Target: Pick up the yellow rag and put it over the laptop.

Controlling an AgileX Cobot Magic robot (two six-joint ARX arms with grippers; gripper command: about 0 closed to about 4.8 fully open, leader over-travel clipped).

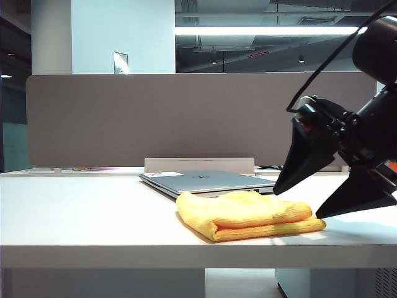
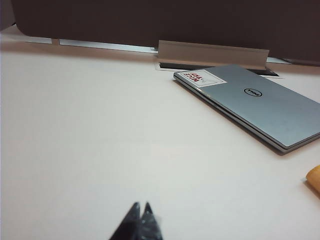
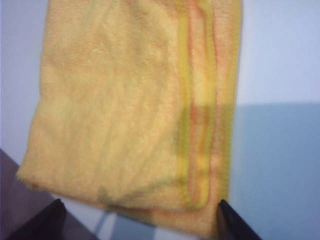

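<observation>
You see the yellow rag (image 1: 248, 215) lying folded and slightly rumpled near the front edge of the white table, its folded layers stacked along one side; it is soft, bright yellow-orange microfibre; just behind it, the laptop (image 1: 208, 181) lies closed and flat, thin and silver-grey, a white sticker at its far left corner; the rag's back edge overlaps the laptop's front edge in the exterior view.

Left wrist view cuts off the yellow rag (image 2: 314, 179) (one corner shows) — right wrist view shows it up close.
</observation>
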